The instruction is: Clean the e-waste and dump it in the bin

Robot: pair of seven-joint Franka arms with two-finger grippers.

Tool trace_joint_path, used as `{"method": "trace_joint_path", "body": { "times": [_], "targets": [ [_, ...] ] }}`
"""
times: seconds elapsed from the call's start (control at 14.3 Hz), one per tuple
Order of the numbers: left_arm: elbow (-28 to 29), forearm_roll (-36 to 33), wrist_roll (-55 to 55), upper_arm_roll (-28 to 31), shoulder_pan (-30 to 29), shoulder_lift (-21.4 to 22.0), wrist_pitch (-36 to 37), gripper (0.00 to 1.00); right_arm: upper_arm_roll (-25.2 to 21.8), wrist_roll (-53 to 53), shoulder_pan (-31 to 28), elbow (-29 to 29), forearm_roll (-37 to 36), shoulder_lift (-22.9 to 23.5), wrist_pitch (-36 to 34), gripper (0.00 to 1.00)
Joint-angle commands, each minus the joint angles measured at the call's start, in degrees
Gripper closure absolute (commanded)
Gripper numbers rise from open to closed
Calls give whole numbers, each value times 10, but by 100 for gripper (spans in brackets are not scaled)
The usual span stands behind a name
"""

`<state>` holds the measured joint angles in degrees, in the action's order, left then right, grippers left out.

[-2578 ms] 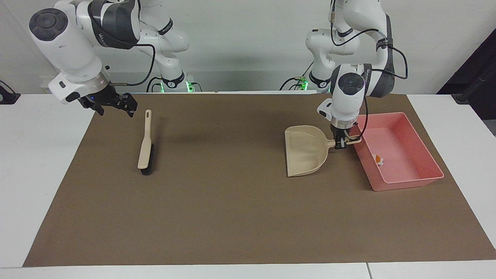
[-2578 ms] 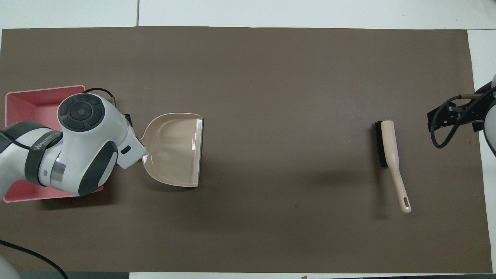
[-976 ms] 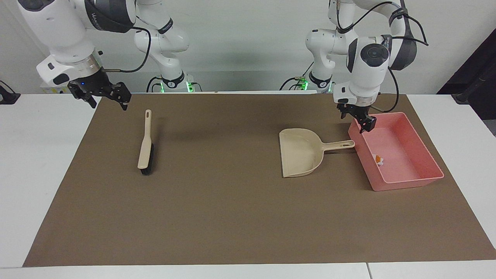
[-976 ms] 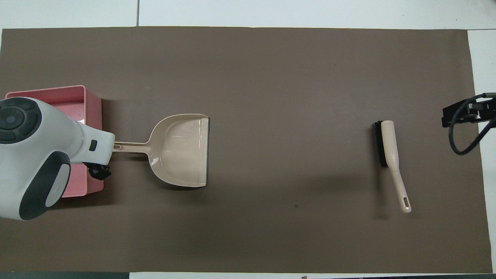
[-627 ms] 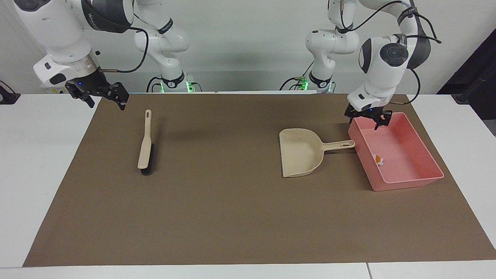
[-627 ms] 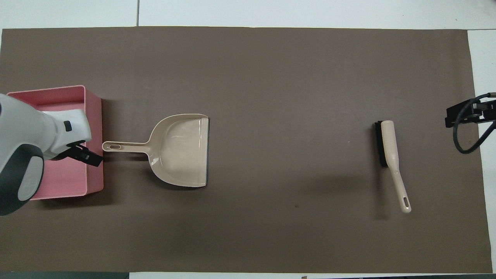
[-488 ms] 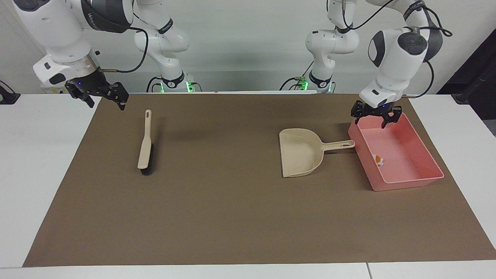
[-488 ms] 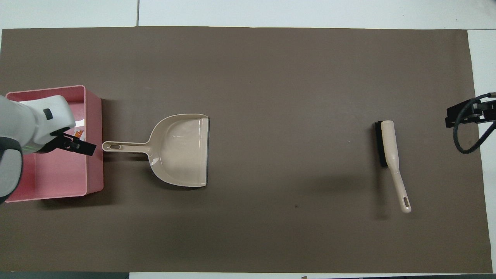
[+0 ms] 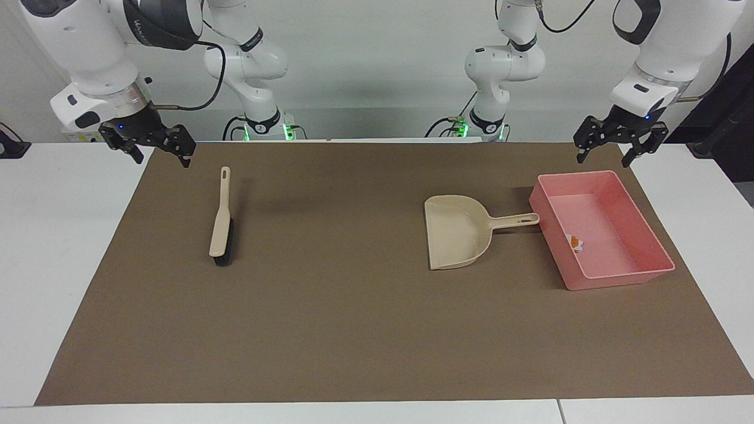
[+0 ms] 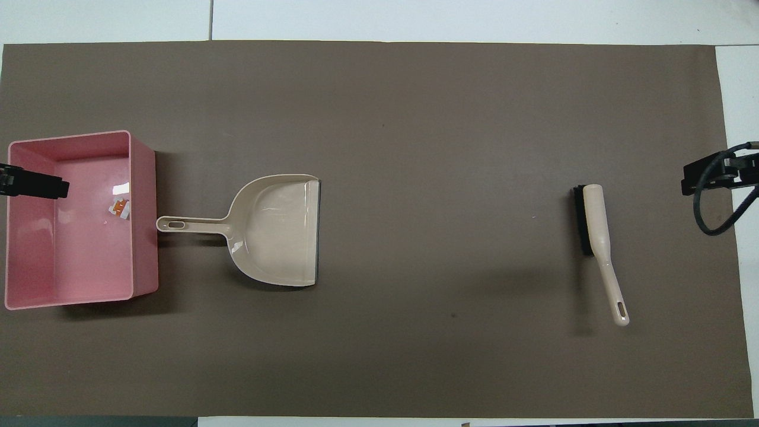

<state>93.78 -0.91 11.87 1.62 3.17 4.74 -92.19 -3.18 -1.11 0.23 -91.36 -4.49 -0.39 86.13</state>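
Observation:
The e-waste (image 9: 575,243) is a small cluster of white, grey and orange bits lying inside the pink bin (image 9: 574,176), which stands at the left arm's end of the mat. It also shows in the overhead view (image 10: 120,208), inside the bin (image 10: 143,237). My left gripper (image 9: 605,156) is open and empty, raised over the mat's edge by the bin; only its tip (image 10: 29,185) shows in the overhead view. My right gripper (image 9: 162,154) is open and empty, raised over the mat's corner at the right arm's end, and waits.
A beige dustpan (image 9: 456,232) lies flat on the brown mat (image 9: 353,306), its handle pointing at the bin; it also shows from overhead (image 10: 278,228). A beige brush with black bristles (image 9: 221,218) lies at the right arm's end (image 10: 596,228).
My left gripper let go of the dustpan's handle, rose and drew back from over the bin toward the mat's edge. The dustpan now lies flat. The right gripper pulled back slightly, then stayed still.

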Motion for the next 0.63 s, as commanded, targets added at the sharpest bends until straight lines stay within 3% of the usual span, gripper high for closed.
{"method": "trace_joint_path", "body": {
  "times": [0.0,0.56],
  "targets": [
    [-89,10,-20,-1,-5,-49,72,2,3,-4,-7,-7,9,-9,-3,1],
    [-72,10,-48,0,-27,-30,83,2,3,-4,-7,-7,10,-9,-3,1]
  ]
}}
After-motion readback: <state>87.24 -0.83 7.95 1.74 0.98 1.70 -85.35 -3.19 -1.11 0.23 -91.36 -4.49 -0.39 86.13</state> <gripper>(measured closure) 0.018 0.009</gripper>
